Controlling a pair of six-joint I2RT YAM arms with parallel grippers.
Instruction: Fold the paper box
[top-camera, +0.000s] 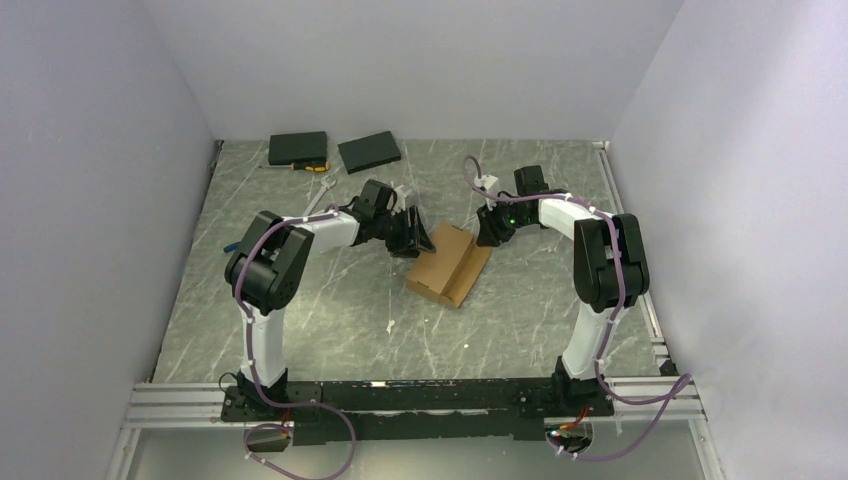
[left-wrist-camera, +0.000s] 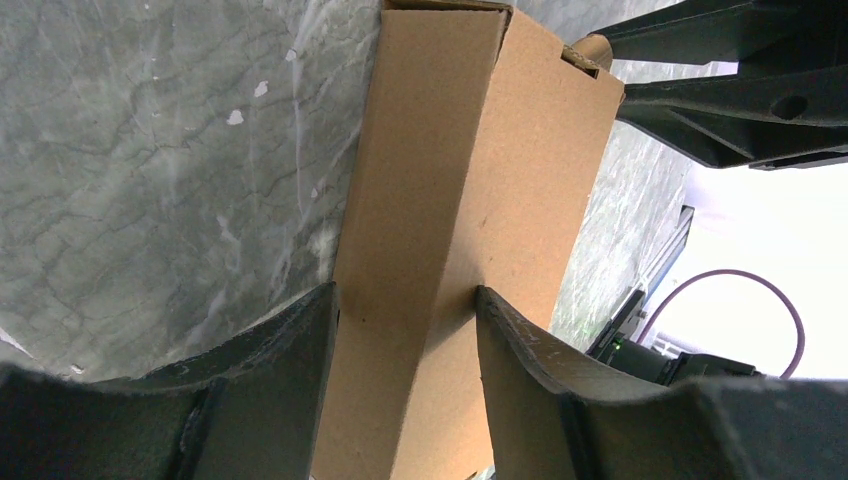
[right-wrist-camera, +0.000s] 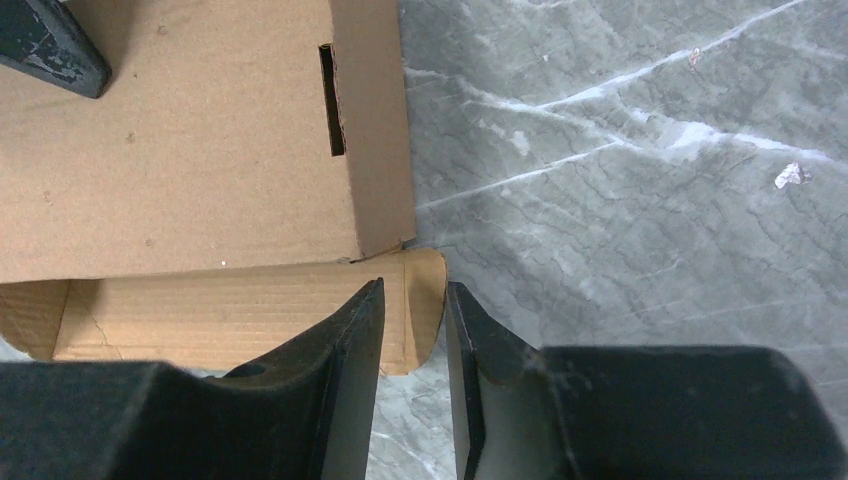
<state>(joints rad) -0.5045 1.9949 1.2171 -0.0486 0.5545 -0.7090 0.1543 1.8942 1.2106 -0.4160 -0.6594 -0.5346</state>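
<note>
The paper box (top-camera: 448, 262) is a brown cardboard carton, partly folded, lying mid-table between the arms. My left gripper (top-camera: 412, 235) is at its left end. In the left wrist view its fingers (left-wrist-camera: 300, 350) stand on both sides of an upright folded part of the box (left-wrist-camera: 440, 200), and the left gripper (left-wrist-camera: 405, 290) is part open. My right gripper (top-camera: 490, 232) is at the box's far right corner. Its jaws (right-wrist-camera: 415, 285) stand a little apart around a rounded tab flap (right-wrist-camera: 425, 300) without pinching it. A slotted panel (right-wrist-camera: 200, 150) lies above the flap.
Two black flat slabs (top-camera: 298, 148) (top-camera: 369, 151) lie at the back of the marbled table (top-camera: 330, 320), with a small orange item (top-camera: 318, 168) beside them. White walls close in the left, back and right sides. An aluminium rail (top-camera: 400, 395) runs along the near edge.
</note>
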